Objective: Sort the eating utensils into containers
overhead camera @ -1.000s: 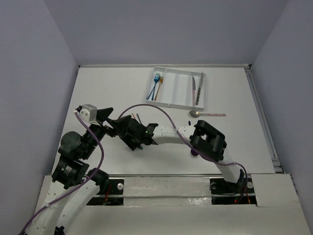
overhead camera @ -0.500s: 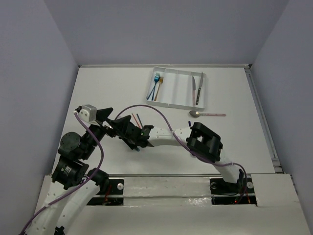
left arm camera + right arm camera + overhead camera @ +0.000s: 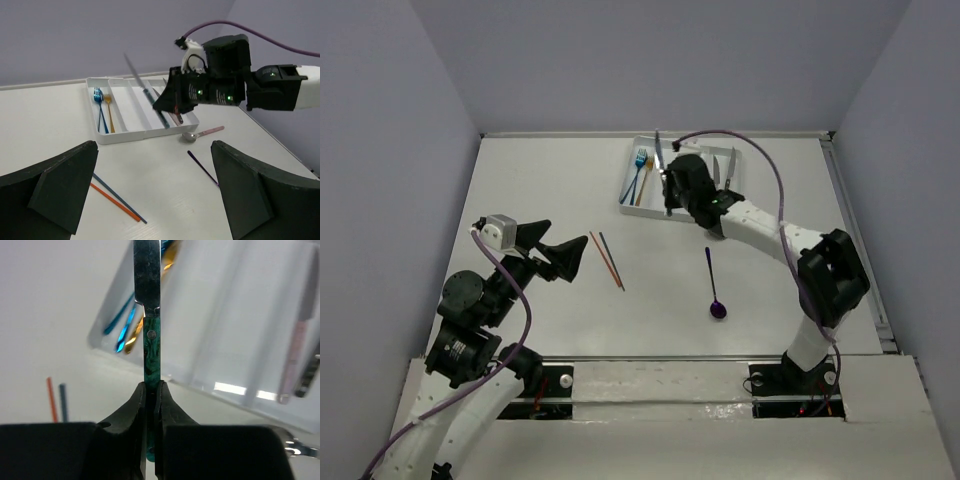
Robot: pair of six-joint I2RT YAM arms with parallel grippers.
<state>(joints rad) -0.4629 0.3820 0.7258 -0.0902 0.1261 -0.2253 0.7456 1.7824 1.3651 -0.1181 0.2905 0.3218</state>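
Note:
My right gripper (image 3: 667, 190) is shut on a silver knife with a green handle (image 3: 152, 355) and holds it tilted over the left part of the white tray (image 3: 670, 150). The knife's blade (image 3: 145, 90) points up and away. Two blue forks (image 3: 638, 172) and a gold fork (image 3: 645, 180) lie in the tray's left compartment. Other knives (image 3: 728, 180) lie in its right compartment. Red (image 3: 604, 258) and teal (image 3: 612, 260) chopsticks and a purple spoon (image 3: 713, 290) lie on the table. My left gripper (image 3: 558, 250) is open and empty, just left of the chopsticks.
A pink-handled silver spoon (image 3: 202, 133) lies just in front of the tray; my right arm hides it in the top view. Walls close in the table on the left, far and right sides. The tray's middle compartments (image 3: 225, 315) hold nothing.
My right arm has swung from the near left of the table to the tray, carrying the knife. The chopsticks and purple spoon are now uncovered. The left arm has not moved.

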